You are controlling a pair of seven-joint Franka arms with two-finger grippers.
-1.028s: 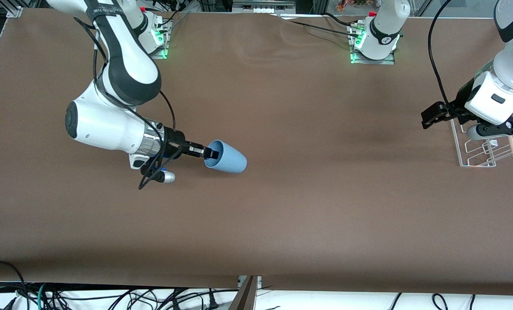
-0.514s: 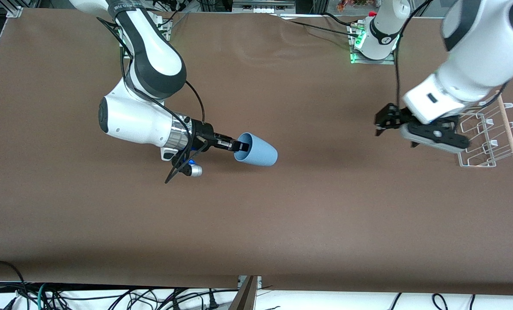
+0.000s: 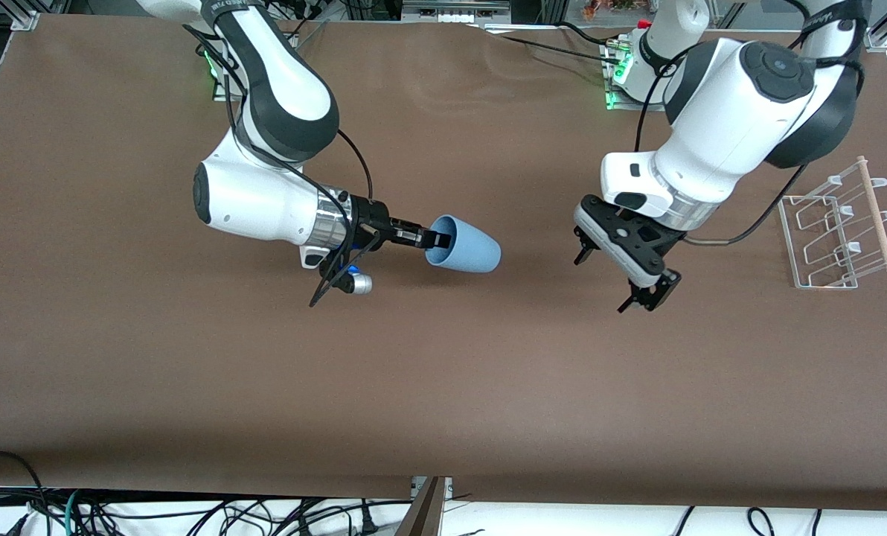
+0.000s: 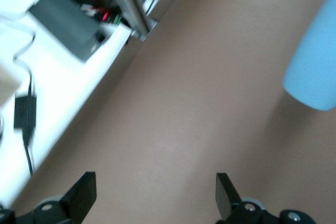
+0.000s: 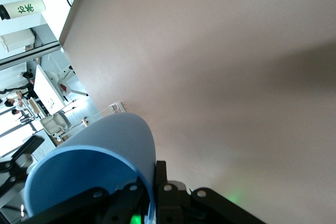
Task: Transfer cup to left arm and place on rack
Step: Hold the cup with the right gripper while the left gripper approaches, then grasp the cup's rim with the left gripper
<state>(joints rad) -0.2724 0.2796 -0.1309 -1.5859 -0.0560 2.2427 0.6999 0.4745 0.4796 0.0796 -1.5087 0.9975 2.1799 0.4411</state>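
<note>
The right gripper [image 3: 441, 239] is pinching the rim of the light-blue cup [image 3: 464, 245], one finger inside the mouth, holding it sideways in the air over the middle of the brown table [image 3: 443, 387]. The cup's long axis is running roughly level, closed base pointing toward the left gripper [image 3: 625, 277]. That gripper is hanging with fingers spread wide and nothing between them, well apart from the cup. The base is the free end for the handover. The rack [image 3: 838, 231] is standing at the left arm's end.
</note>
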